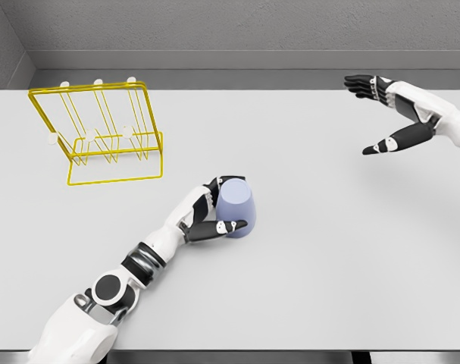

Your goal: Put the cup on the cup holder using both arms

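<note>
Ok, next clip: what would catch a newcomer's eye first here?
The yellow wire rack stands out at the far left of the grey table. Near the middle, the left hand wraps a pale blue cup standing mouth-down. The right hand hovers open and empty at the far right.

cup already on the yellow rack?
No, the cup stands on the table in the left hand, apart from the rack.
</note>
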Controlling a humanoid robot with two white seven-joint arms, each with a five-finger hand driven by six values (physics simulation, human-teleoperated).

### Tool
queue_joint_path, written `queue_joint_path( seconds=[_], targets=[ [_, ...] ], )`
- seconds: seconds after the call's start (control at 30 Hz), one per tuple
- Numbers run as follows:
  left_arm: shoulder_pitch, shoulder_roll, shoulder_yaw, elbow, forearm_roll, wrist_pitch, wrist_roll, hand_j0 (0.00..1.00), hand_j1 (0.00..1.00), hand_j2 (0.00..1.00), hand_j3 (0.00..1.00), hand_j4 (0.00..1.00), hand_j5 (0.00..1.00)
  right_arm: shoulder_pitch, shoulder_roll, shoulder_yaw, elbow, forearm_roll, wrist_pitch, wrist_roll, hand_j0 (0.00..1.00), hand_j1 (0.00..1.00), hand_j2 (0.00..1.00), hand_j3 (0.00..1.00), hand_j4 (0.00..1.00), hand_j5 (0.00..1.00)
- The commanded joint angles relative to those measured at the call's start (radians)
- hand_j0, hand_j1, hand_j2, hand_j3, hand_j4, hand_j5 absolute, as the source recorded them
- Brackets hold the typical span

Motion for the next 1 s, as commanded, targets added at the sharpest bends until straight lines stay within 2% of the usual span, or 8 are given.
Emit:
queue_joint_path(
  seconds=[0.0,0.57,0.77,0.97],
  targets=[
    [0.0,0.002,0.005,-0.01,0.002,0.0,0.001,0.73,0.73,0.73,0.73,0.73,0.73,0.0,0.002,0.0,0.006,-0.002,0.001,0.0,1.0,1.0,1.0,1.0,1.0,1.0],
    [-0.003,0.039,0.026,-0.131,0.014,0.0,0.001,0.73,0.73,0.73,0.73,0.73,0.73,-0.008,0.006,0.0,0.016,0.0,0.0,0.0,1.0,1.0,1.0,1.0,1.0,1.0],
    [0.003,0.047,0.041,-0.154,0.014,-0.002,0.001,0.7,0.7,0.7,0.7,0.7,0.7,-0.008,0.009,0.0,0.018,0.0,0.0,0.0,1.0,1.0,1.0,1.0,1.0,1.0],
    [0.018,0.076,0.109,-0.184,0.019,-0.005,0.001,0.71,0.71,0.71,0.71,0.71,0.71,-0.009,0.017,0.0,0.02,0.003,0.001,0.0,1.0,1.0,1.0,1.0,1.0,1.0]
  ],
)
